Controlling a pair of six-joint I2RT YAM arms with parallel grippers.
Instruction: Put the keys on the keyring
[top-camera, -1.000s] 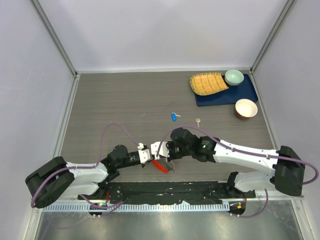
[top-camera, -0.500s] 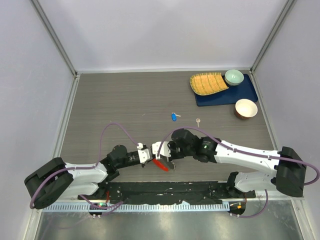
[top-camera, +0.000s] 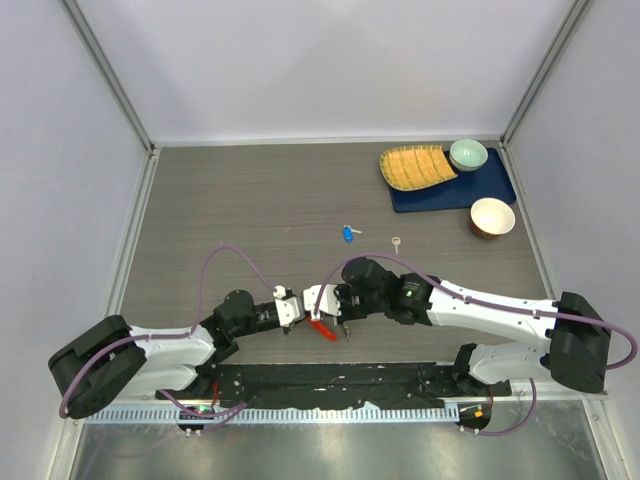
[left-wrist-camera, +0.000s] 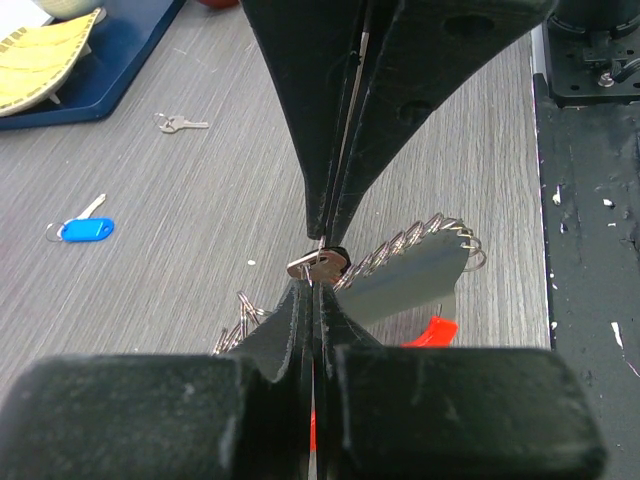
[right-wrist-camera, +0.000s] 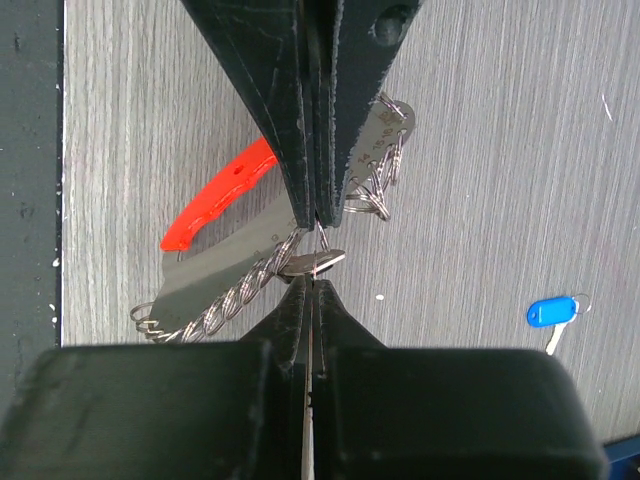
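Note:
My left gripper (top-camera: 297, 308) and right gripper (top-camera: 318, 300) meet tip to tip near the table's front edge, both shut. A thin wire of the keyring (left-wrist-camera: 400, 243) runs from one pair of jaws into the other. A small metal key (left-wrist-camera: 318, 265) sits on that wire between the tips, also seen as the key (right-wrist-camera: 312, 262). Below hang twisted chain loops (right-wrist-camera: 235, 292), a grey flat tag (right-wrist-camera: 225, 258) and the red fob (top-camera: 322, 330). A blue-headed key (top-camera: 347, 233) and a plain silver key (top-camera: 397, 242) lie on the table further back.
At the back right stand a blue mat (top-camera: 480, 190) with a yellow ribbed dish (top-camera: 415, 167), a green bowl (top-camera: 468, 154) and a brown bowl (top-camera: 492, 217). The black base strip (top-camera: 330, 380) runs along the near edge just in front of the grippers.
Both grippers stay shut and almost still. The hanging red fob and grey tag have swung slightly to the left under the right gripper.

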